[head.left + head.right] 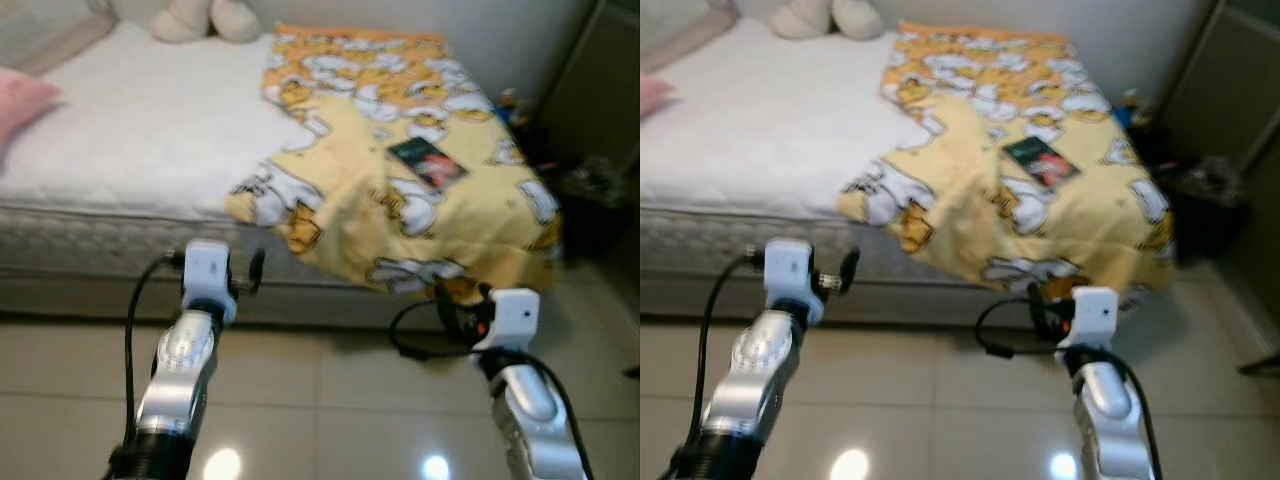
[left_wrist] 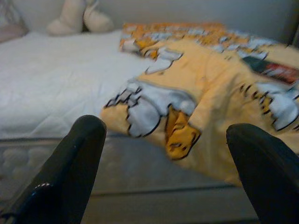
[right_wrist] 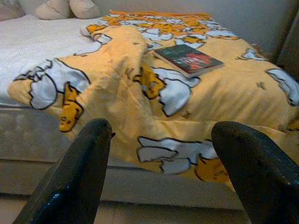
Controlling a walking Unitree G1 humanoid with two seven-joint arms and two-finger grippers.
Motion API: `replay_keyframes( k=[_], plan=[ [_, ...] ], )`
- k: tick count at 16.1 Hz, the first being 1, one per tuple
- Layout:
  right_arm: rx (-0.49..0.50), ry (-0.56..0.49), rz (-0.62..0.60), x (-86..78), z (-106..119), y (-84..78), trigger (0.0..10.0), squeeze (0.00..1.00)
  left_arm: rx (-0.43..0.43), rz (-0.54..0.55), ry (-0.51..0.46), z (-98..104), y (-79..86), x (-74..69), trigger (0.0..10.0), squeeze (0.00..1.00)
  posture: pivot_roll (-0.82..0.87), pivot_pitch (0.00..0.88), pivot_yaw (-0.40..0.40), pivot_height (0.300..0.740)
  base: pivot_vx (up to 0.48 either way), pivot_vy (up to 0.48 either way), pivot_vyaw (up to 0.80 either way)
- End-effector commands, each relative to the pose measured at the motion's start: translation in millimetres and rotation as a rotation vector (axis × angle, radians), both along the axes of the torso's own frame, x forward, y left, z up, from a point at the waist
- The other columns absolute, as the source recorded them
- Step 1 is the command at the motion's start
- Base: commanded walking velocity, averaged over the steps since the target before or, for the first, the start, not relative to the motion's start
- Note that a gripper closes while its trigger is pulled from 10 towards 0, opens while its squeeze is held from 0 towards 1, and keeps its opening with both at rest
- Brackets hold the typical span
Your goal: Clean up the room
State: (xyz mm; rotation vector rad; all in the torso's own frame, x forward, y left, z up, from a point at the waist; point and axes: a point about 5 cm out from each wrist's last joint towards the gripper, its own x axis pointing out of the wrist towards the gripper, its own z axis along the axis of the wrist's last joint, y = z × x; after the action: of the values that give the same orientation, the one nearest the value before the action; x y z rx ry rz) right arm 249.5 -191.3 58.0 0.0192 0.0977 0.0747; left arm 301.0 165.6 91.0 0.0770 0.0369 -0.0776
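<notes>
Blanket (image 1: 400, 170), yellow with white and orange cartoon figures, lies rumpled over the right half of the bed (image 1: 130, 140) before me in my left eye view, one corner hanging over the near edge above the tiled floor (image 1: 330, 400). A dark book (image 1: 427, 162) with a red patch on its cover rests flat on the blanket, toward the far right side. Pale stuffed toys (image 1: 190, 18) sit at the head of the white mattress, and a pink pillow (image 1: 20, 100) shows at the left edge. My left gripper (image 1: 240, 272) is raised in front of the bed frame, near the hanging corner; my right gripper (image 1: 455, 305) is held about as high, just below the blanket's drooping edge. My right eye view gives the same scene, with dark clutter (image 1: 1200, 190) on the floor beyond the bed's right side. In my left wrist view my two black fingers (image 2: 74, 163) stand wide apart with nothing between them, pointed at the blanket's hanging corner and the mattress side. In my right wrist view my fingers (image 3: 74, 172) are likewise spread and empty, aimed at the blanket's folds, with the book lying on the cloth further back.
</notes>
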Motion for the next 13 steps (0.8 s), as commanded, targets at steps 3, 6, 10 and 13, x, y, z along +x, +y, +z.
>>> replay_keyframes(
  k=[3, 6, 10, 13],
  plan=[
    [0.005, -0.005, -0.005, 2.0, 0.1, -0.5, 10.0, 0.0, 0.023, 0.019, 0.004, -2.1, 8.1, 2.2, 10.0, 0.0, -0.09, 0.0, 0.012, 0.74, 0.0, -0.419, 0.0],
    [-0.015, 0.0, -0.048, -4.6, -4.9, -11.6, 10.0, 0.0, 0.055, 0.027, 0.016, -5.3, 8.5, 4.2, 10.0, 0.0, -0.09, 0.0, 0.01, 0.74, 0.0, -0.28, 0.0],
    [-0.04, 0.037, -0.117, -20.1, -15.3, -30.8, 10.0, 0.0, 0.028, 0.039, -0.003, -2.1, 10.6, 7.0, 10.0, 0.0, -0.11, 0.0, 0.003, 0.74, 0.207, 0.0, 0.0],
    [-0.057, 0.046, -0.135, -29.9, -18.2, -38.5, 10.0, 0.0, 0.016, 0.042, 0.005, -1.4, 8.5, 11.0, 10.0, 0.0, -0.12, 0.0, 0.004, 0.74, 0.48, 0.0, 0.0]
  ],
)
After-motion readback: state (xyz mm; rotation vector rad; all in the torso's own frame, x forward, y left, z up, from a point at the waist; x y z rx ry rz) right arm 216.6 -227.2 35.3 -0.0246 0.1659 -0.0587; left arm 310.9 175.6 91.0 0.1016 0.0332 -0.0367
